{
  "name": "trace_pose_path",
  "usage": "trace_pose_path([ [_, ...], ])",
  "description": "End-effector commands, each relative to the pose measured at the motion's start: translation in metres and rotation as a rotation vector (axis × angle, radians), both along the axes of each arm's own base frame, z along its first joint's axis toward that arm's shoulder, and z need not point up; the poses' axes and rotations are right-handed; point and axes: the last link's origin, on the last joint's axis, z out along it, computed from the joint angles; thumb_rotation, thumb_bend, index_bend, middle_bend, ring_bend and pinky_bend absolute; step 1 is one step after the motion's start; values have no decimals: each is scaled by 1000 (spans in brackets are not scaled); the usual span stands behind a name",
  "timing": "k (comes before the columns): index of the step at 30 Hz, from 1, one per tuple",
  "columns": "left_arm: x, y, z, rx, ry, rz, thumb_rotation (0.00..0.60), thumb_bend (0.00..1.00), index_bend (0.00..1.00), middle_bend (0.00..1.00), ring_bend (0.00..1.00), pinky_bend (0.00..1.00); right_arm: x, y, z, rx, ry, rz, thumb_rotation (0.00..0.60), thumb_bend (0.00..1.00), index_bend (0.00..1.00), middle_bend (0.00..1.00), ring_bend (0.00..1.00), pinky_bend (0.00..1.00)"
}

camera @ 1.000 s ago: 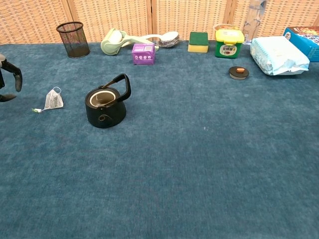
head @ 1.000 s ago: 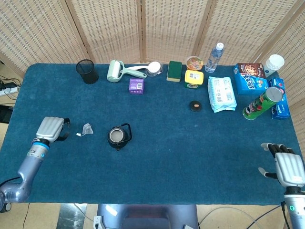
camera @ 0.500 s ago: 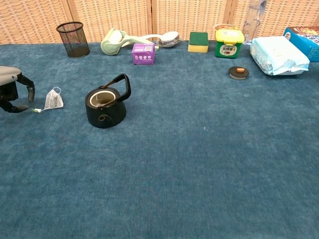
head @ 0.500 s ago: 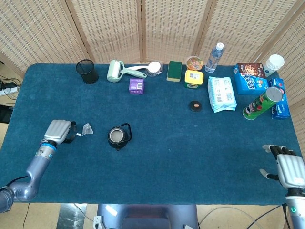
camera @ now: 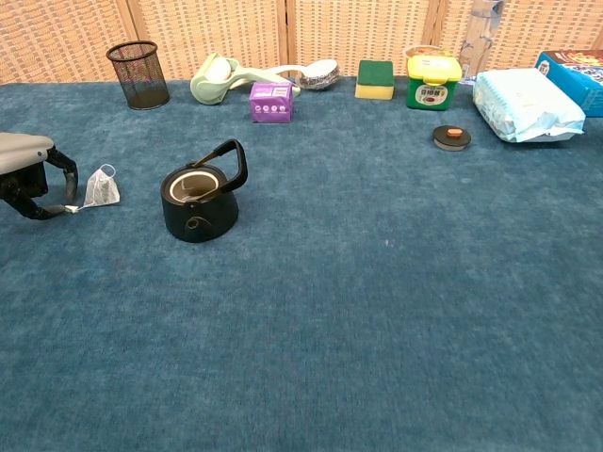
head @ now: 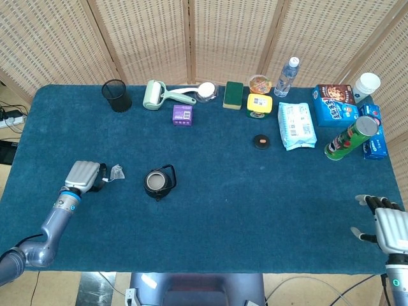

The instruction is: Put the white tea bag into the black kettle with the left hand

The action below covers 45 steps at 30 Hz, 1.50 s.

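1. Lying flat on the blue table cover (camera: 377, 311), the white tea bag (camera: 101, 186) is found near the left edge, its string and small tag trailing toward the left hand (camera: 33, 172).
2. The left hand is seen just beside the tea bag, fingers curved downward with the fingertips (camera: 68, 181) at the tag; whether the tag is actually pinched cannot be told from either view.
3. In the head view the same hand (head: 85, 176) is recorded low over the cloth, with the bag (head: 116, 171) just off its right side.
4. The black kettle (camera: 200, 193) is noted to the right of the tea bag, near but apart from it. It stands upright, lid off, handle raised, with a pale inner rim visible.
5. A small round black lid (camera: 451, 137) with an orange knob is observed well to the right, toward the back.
6. Along the back edge are logged a black mesh cup (camera: 138, 74), a pale green roller (camera: 222, 77), a purple box (camera: 270, 101), a green sponge (camera: 375, 79) and a yellow-lidded jar (camera: 432, 79).
7. The right hand (head: 389, 226) is seen only in the head view, at the near right corner, fingers spread and nothing held.
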Motion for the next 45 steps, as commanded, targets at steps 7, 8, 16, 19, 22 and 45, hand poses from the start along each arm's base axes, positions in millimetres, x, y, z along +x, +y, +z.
trace_pose_path([
  [7,-1,0,-2,-4,4,6,600,426,489,1000,955,925,-2,1,1,-1,-3,-6,600,102,291,372,316,362],
  [8,0,0,-2,-3,5,5,600,429,493,1000,955,926,-2,1,1,0,-4,-6,600,101,291,372,317,362],
  [16,1,0,-5,-4,4,2,600,433,521,1000,955,925,-4,2,1,-2,-4,-12,600,102,292,372,316,363],
  [19,1,0,-6,-6,5,2,600,433,523,1000,955,925,-4,2,1,-2,-5,-13,600,103,291,372,316,363],
  [22,0,0,-6,-6,7,4,600,432,524,1000,955,925,-5,3,1,-3,-6,-15,600,101,291,372,317,364],
  [45,-1,1,-10,-11,13,9,600,466,607,1000,955,926,-8,4,1,-4,-9,-30,600,101,291,372,317,366],
])
